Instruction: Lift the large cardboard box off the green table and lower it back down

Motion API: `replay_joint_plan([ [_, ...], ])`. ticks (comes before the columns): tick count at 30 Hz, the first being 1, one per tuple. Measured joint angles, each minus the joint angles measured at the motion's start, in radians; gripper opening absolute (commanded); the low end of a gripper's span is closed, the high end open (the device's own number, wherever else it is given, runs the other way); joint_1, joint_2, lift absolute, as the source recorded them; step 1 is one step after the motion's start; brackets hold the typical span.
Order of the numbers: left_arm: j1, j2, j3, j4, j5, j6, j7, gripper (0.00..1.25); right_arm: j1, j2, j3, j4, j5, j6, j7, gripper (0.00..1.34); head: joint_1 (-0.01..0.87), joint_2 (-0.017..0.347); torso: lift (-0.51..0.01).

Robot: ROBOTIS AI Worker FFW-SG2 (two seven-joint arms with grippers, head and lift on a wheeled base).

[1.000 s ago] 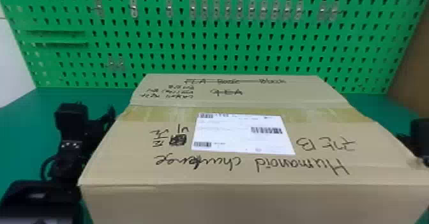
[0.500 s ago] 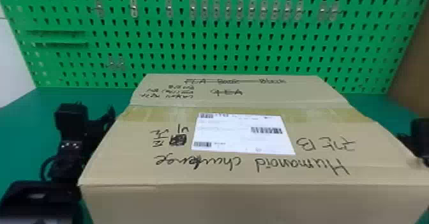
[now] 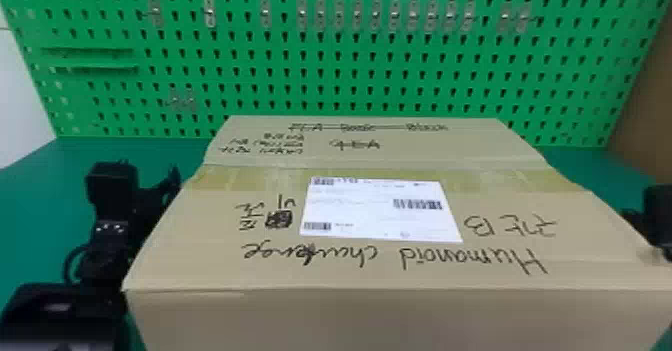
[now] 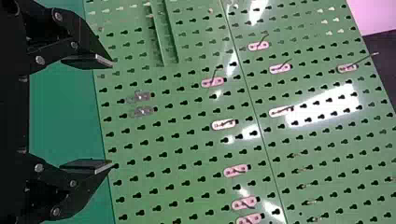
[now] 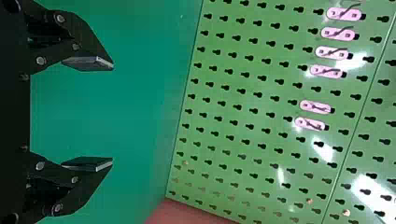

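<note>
In the head view the large cardboard box (image 3: pixel 380 270), with a white label and handwriting on top, fills the middle, its front face toward me. Whether its underside touches the green table (image 3: pixel 30 195) is hidden. Along the box's left side stands my left gripper (image 3: pixel 162 185), partly hidden by the box. At the right edge, beside the box's right side, is part of my right gripper (image 3: pixel 640 215). The left wrist view has the left gripper (image 4: pixel 112 114) open with nothing between its fingers. My right gripper (image 5: pixel 112 115) is likewise open and holds nothing in the right wrist view.
A green pegboard (image 3: pixel 350 75) with small metal hooks rises behind the table. A narrow green ledge (image 3: pixel 95 68) sticks out at its left. A brown panel (image 3: pixel 645 95) stands at the far right, and a white wall (image 3: pixel 22 95) at the far left.
</note>
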Motion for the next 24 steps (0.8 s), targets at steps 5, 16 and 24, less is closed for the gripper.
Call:
replay_joint_plan([
  [5,0.001,0.000,0.001,0.000,0.000,0.000,0.000,0.76,0.001,-0.002,0.000,0.000,0.000,0.000,0.000,0.81,0.508,0.051,-0.211],
  [16,0.002,0.000,0.001,0.000,0.000,0.002,-0.001,0.76,0.001,-0.004,0.003,0.000,0.000,0.003,0.000,0.81,0.508,0.051,-0.211],
  [24,0.004,0.000,0.001,0.000,0.000,0.003,-0.001,0.76,0.001,-0.005,0.003,0.000,0.000,0.003,0.000,0.81,0.508,0.051,-0.211],
])
